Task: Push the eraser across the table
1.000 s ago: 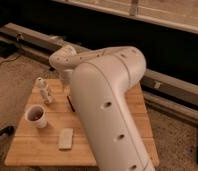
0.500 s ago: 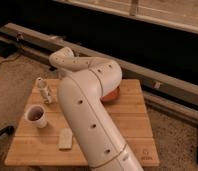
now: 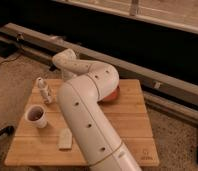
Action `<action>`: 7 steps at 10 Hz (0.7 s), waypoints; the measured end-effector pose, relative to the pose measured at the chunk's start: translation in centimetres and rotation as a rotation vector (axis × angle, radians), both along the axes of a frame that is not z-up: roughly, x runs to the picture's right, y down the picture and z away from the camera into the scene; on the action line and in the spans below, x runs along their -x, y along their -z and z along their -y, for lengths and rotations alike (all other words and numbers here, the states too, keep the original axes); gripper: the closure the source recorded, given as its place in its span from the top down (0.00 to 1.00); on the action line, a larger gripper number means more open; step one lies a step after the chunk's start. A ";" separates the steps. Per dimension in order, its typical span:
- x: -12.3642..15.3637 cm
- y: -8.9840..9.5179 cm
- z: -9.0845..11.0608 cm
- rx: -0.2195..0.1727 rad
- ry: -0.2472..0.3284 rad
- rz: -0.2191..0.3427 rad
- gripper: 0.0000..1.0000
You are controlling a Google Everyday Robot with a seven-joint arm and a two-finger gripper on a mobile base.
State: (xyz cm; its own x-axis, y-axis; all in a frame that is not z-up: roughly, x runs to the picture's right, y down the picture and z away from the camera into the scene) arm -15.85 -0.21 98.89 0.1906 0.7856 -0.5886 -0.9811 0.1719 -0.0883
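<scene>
- Left of the frame: the cup [image 3: 36, 116], the small pale bottle-like item [image 3: 44, 90] behind it and the pale whitish block [image 3: 65, 139] toward the lower edge are being left where they stood a second ago. None is being touched.
- Centre: the arm [image 3: 87, 115] is being drawn back from the camera and lowered toward the table. More of the table [image 3: 132, 125] is being uncovered on its right side.
- Centre, behind the arm: the gripper is being hidden by the arm's own links and is being judged to be over the far middle of the table. Wide, narrow or holding cannot be told.
- The eraser is not being shown on any uncovered wood and is being judged to lie behind the arm.
- Right of the elbow: a red-orange rounded item [image 3: 112, 95] is being partly revealed.
- Consequence: an approach is being made, and no push can yet be confirmed.
</scene>
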 end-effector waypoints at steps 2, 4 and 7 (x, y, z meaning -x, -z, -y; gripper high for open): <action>-1.1 -1.0 -0.6 0.004 -0.006 -0.018 0.69; -1.8 -1.7 -1.3 0.006 -0.011 -0.027 0.69; -2.9 -1.9 -2.5 0.017 -0.009 -0.035 0.69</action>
